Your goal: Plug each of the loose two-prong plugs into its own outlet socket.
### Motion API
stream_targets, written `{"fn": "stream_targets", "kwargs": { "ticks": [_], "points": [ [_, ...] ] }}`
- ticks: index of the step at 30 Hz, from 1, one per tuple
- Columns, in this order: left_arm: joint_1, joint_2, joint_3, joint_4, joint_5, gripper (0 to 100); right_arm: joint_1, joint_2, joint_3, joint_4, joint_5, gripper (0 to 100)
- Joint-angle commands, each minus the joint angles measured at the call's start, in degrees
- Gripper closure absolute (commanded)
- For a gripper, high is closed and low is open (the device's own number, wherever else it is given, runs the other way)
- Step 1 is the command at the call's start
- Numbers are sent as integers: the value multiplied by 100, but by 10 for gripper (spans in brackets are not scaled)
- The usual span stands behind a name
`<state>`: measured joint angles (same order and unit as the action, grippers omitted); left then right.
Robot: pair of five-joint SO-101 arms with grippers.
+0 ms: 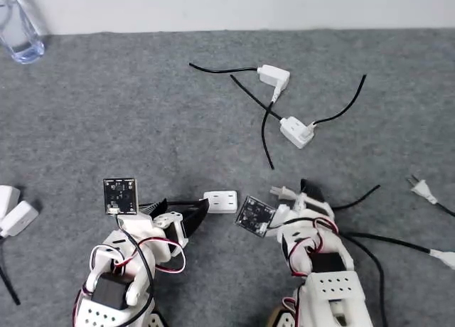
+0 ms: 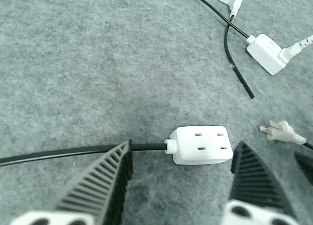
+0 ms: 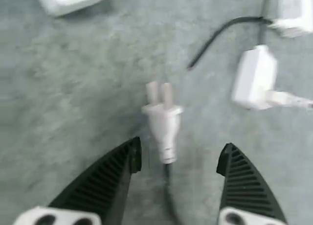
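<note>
Centrally, a white rectangular plastic outlet socket block (image 1: 220,201) lies flat on a grey, felt-like table covering (image 1: 106,114), slotted face up. Its long axis runs across the table, and its black rubber cord (image 2: 73,152) leaves the end nearer the left arm. The left gripper (image 2: 184,146), with ribbed black fingers (image 2: 110,181), is spread wide over the cord beside the socket block, touching nothing. Just beyond the block's free end lies a loose white two-prong plug (image 3: 163,120). Its metal prongs point toward the block, roughly in line with it. The right gripper (image 3: 181,146) is opening around the plug's cord end, not touching it. Farther from the block, away from the arms, two more white socket blocks (image 1: 295,131) each carry a plug, and their black cords cross. Well beyond the right arm lies another loose white plug (image 1: 424,190).
</note>
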<state>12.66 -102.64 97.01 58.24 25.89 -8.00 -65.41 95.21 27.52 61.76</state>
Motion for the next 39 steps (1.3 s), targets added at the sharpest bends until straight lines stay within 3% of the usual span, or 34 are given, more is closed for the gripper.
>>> {"fn": "stream_targets", "kwargs": {
  "ticks": [1, 8, 13, 18, 25, 31, 39],
  "points": [
    [35, -9, -48, 35, 0, 689, -31, -75, -466, 866, 70, 743],
    [35, -9, -48, 35, 0, 689, 13, -22, -2549, 2730, 62, 746],
    [26, -9, -48, 35, 0, 689, -31, 365, -3613, 2774, 44, 746],
    [26, -9, -48, 35, 0, 689, 13, 1974, -4422, 2800, 26, 746],
    [35, -9, -48, 35, 0, 689, 13, 4084, -5811, 3099, -923, 746],
    [35, -9, -48, 35, 0, 689, 92, 5692, -7288, 3793, -1178, 752],
    [35, -9, -48, 35, 0, 689, 268, 6853, -8290, 4259, -1152, 902]
  ]
}}
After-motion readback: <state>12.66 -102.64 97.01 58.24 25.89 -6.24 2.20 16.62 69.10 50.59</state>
